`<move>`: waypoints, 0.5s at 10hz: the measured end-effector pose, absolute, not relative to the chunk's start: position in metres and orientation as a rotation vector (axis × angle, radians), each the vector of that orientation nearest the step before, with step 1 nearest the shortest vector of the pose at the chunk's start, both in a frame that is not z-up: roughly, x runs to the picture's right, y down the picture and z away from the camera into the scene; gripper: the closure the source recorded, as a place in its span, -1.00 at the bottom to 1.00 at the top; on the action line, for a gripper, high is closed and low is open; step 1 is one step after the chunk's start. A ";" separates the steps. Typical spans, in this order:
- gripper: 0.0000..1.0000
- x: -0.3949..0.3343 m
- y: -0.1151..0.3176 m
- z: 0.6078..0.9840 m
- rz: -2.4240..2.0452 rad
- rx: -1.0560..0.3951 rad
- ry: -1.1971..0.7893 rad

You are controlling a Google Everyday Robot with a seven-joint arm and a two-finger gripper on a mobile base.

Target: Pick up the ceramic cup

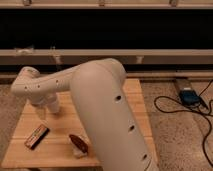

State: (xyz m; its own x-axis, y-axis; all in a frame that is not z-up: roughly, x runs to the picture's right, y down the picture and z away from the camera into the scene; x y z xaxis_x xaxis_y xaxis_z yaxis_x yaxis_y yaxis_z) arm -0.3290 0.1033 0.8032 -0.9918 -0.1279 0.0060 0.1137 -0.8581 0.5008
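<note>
A white ceramic cup shows just right of my gripper; my big white arm covers the middle and back of the wooden table. My gripper hangs from the wrist over the table's back left part, pointing down, well above the tabletop. Nothing can be seen held in it.
A brown and red snack bar lies at the front left of the table. A reddish-brown packet lies at the front middle. A blue box with black cables lies on the floor to the right. A dark wall with rails runs behind.
</note>
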 end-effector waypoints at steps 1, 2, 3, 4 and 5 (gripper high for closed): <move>-0.60 -0.330 0.110 0.808 -2.910 0.041 -0.800; -0.60 -0.331 0.117 0.817 -2.909 0.036 -0.815; -0.60 -0.331 0.120 0.823 -2.909 0.029 -0.821; -0.60 -0.330 0.123 0.829 -2.910 0.022 -0.821; -0.55 -0.329 0.124 0.833 -2.916 0.021 -0.814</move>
